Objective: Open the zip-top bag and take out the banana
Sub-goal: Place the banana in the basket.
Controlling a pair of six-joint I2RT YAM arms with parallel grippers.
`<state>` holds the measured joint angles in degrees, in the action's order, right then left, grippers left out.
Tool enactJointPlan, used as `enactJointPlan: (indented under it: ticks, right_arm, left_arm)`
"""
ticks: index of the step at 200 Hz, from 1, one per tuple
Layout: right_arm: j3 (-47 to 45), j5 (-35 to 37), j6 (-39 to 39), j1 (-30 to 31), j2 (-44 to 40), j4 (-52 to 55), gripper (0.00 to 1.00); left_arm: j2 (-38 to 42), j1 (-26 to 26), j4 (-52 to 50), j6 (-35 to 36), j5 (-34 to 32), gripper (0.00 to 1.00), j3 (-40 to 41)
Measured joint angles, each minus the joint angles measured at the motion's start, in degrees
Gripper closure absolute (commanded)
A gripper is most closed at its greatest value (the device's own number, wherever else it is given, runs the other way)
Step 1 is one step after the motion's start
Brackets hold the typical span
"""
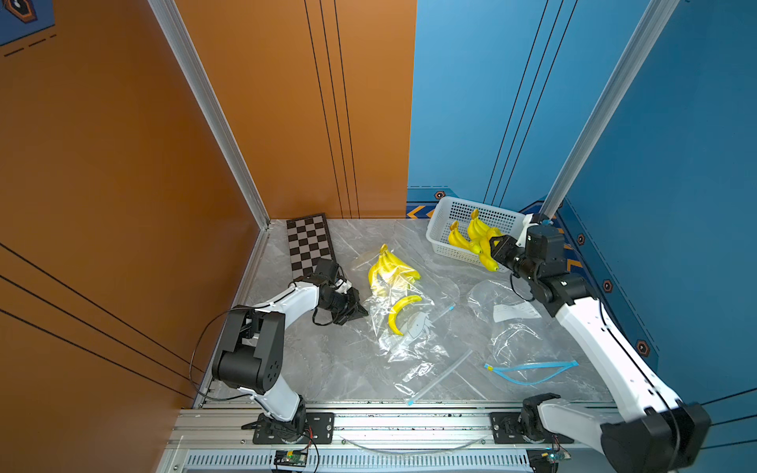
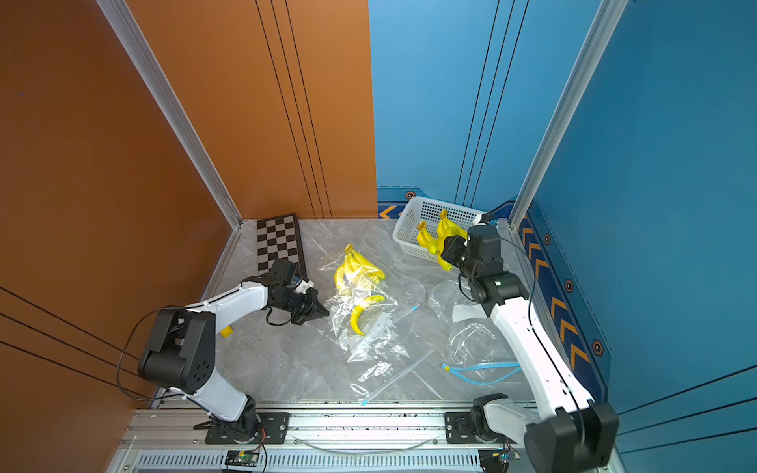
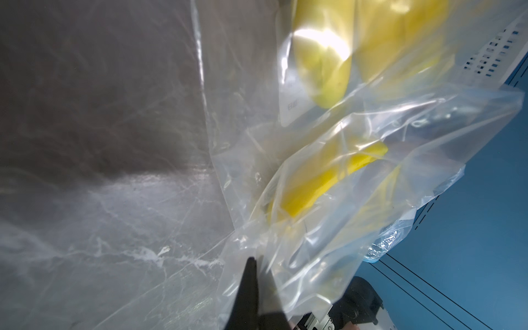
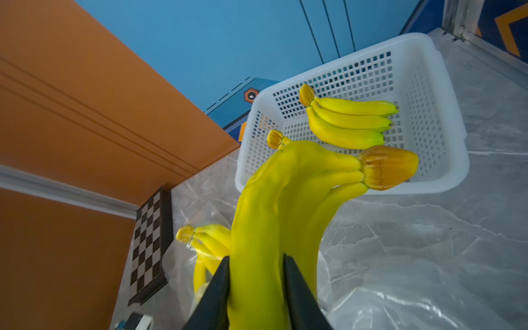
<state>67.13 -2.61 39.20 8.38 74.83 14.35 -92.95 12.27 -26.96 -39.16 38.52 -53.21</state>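
Observation:
My right gripper is shut on a yellow banana bunch, which hangs over the front rim of the white basket. Its fingers press both sides of one banana. A clear zip-top bag lies mid-table with a single banana inside. My left gripper is shut at that bag's left edge, with the film pinched between its fingers. Another bagged banana bunch lies just behind.
Two more banana bunches lie in the basket. Empty clear bags and a blue zip strip lie on the right of the marble table. A checkerboard sits at the back left by the orange wall.

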Motion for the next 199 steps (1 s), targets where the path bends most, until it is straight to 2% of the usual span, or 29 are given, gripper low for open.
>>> enactJointPlan:
  ticks: [10, 25, 44, 63, 78, 105, 122, 134, 141, 160, 176, 199]
  right_arm:
    - [1.95, -1.38, 0.0, -2.03, 5.81, -3.52, 0.41]
    - [5.42, -3.76, 0.28, -3.85, 12.98, -7.28, 0.24]
    - [9.51, -6.56, 0.44, -4.9, 18.86, -9.31, 0.14]
    - [9.62, -8.02, -0.96, -5.05, 18.08, -9.18, 0.13]
    - [7.87, -9.42, -2.93, -4.61, 13.38, -7.98, 0.14]
    - [-0.76, -14.08, -7.04, -0.26, -5.46, -3.45, 0.17]
    - [-8.41, -18.05, -8.94, 7.23, -18.91, 1.25, 0.23]
    - [-14.1, -19.71, -9.53, 13.86, -26.73, 5.46, 0.35]
    - [-17.66, -20.0, -9.51, 17.64, -30.34, 8.0, 0.38]
    - [-28.52, -19.91, -7.04, 26.34, -38.45, 15.06, 0.53]
    - [-36.37, -19.71, -3.39, 31.93, -43.78, 18.97, 0.58]
    - [-43.91, -19.21, 2.23, 39.58, -49.51, 21.68, 0.59]
  left_arm:
    - [0.35, 0.61, 0.0, -0.31, -0.07, 1.0, 0.61]
    - [0.72, 1.22, 0.0, -0.61, -0.26, 1.0, 1.18]
    - [1.27, 1.55, -0.02, -1.01, -0.48, 1.0, 1.44]
    - [1.77, 1.57, -0.02, -1.25, -0.61, 1.0, 1.44]
    - [1.88, 1.68, 0.0, -1.29, -0.61, 1.0, 1.4]
    - [1.88, 1.81, 0.0, -1.42, -0.61, 1.0, 1.25]
    - [1.88, 2.08, 0.02, -1.42, -0.61, 1.0, 1.05]
    - [1.88, 2.32, 0.0, -1.42, -0.61, 1.0, 1.05]
    - [1.88, 2.36, 0.0, -1.4, -0.57, 1.0, 1.05]
    - [1.95, 2.38, 0.02, -1.4, -0.59, 1.0, 1.16]
    - [2.38, 2.38, 0.09, -1.38, -0.59, 1.0, 1.97]
    - [2.95, 2.38, 0.04, -1.25, -0.61, 1.0, 3.72]
